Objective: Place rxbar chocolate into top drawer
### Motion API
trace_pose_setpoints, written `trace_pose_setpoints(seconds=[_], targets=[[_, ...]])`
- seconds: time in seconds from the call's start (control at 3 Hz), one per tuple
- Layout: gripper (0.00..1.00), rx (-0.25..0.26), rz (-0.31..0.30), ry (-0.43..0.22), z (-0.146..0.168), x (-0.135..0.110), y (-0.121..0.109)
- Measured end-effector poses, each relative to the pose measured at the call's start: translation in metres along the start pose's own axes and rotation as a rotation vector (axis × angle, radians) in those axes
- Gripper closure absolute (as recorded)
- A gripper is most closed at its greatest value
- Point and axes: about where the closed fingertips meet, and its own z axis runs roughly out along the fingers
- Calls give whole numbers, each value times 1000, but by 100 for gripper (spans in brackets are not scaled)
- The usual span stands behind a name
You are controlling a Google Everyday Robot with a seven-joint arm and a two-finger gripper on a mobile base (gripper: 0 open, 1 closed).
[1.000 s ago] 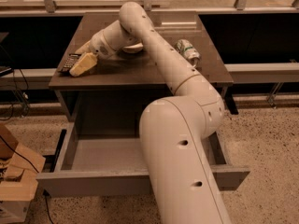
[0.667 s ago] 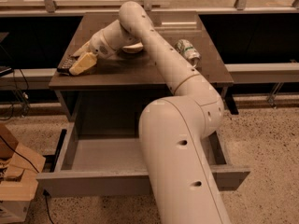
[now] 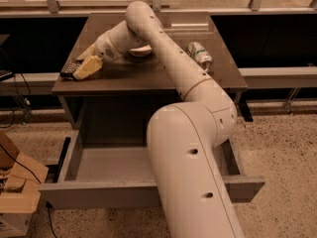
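Note:
The rxbar chocolate (image 3: 68, 69), a thin black bar, lies at the left edge of the dark table top (image 3: 148, 71). My gripper (image 3: 79, 66) is down at the table's left edge, right at the bar, with its pale fingers (image 3: 89, 67) apart on either side of the bar's near end. The bar still rests on the table. The top drawer (image 3: 114, 165) stands pulled out below the table, grey inside and with nothing in it where it shows. My arm hides the drawer's right half.
A crushed green-white can (image 3: 199, 53) lies at the table's right back. A pale bowl-like object (image 3: 141, 51) sits behind my wrist. Cardboard boxes (image 3: 15, 192) and cables stand on the floor at the left, beside the drawer.

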Motion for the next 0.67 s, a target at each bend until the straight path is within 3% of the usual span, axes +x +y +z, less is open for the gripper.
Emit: trace_pose_setpoints(seconds=[0.67], targets=[[100,2,-2,-1,-1,-1,0]])
